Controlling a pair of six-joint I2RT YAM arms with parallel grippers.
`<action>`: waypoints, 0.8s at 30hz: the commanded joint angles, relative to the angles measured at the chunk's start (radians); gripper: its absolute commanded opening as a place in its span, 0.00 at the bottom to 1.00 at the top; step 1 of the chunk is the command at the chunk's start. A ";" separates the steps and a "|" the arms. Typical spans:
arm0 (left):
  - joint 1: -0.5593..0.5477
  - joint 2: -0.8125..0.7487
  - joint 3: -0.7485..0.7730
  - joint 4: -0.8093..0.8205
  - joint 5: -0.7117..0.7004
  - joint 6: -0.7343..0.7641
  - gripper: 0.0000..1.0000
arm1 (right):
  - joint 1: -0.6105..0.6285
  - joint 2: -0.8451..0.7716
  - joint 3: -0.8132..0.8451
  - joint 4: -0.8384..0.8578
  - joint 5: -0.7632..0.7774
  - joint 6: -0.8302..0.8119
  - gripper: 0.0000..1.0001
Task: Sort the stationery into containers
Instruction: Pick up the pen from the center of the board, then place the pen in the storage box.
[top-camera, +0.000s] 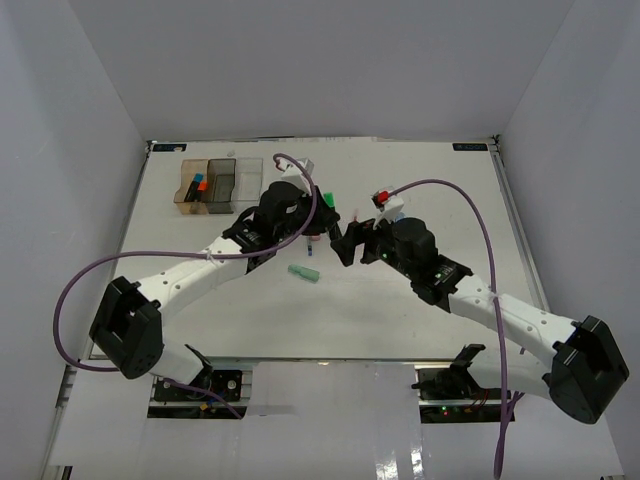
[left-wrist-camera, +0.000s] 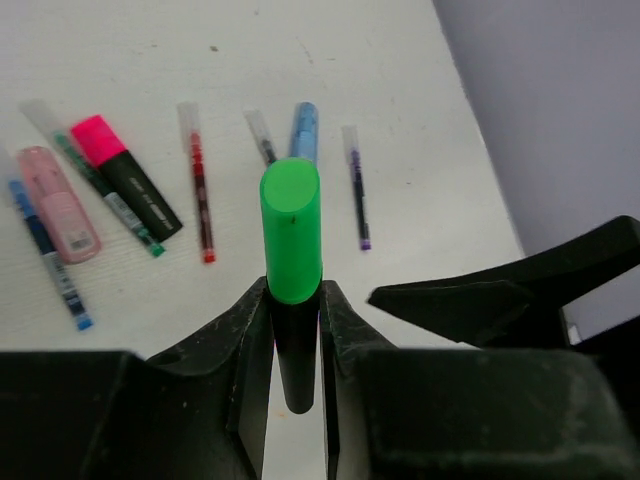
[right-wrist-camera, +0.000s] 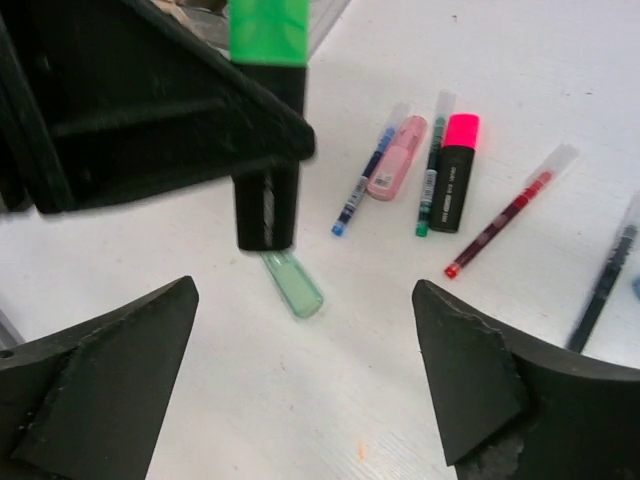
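On my right wrist feed the green highlighter (right-wrist-camera: 266, 205) is cropped at the top edge, a dark pen (right-wrist-camera: 605, 285) at the right. Overhead, I can make out blue and orange things in one of the bins (top-camera: 222, 164).

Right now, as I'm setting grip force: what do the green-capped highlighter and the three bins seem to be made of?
Green-capped highlighter: likely hard plastic; smooth cap with a faint sheen, black barrel catching a glossy streak. Bins: probably thin moulded plastic, translucent amber, smoky grey and clear; the white table shows through the clear one.
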 joint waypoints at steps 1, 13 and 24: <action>0.066 -0.032 0.068 -0.129 -0.076 0.098 0.12 | 0.004 -0.043 -0.020 -0.005 0.045 -0.038 0.96; 0.539 0.159 0.359 -0.405 -0.255 0.547 0.11 | 0.006 -0.112 -0.077 -0.159 0.080 -0.139 0.90; 0.777 0.490 0.634 -0.450 -0.220 0.683 0.21 | 0.004 -0.148 -0.138 -0.185 0.025 -0.173 0.90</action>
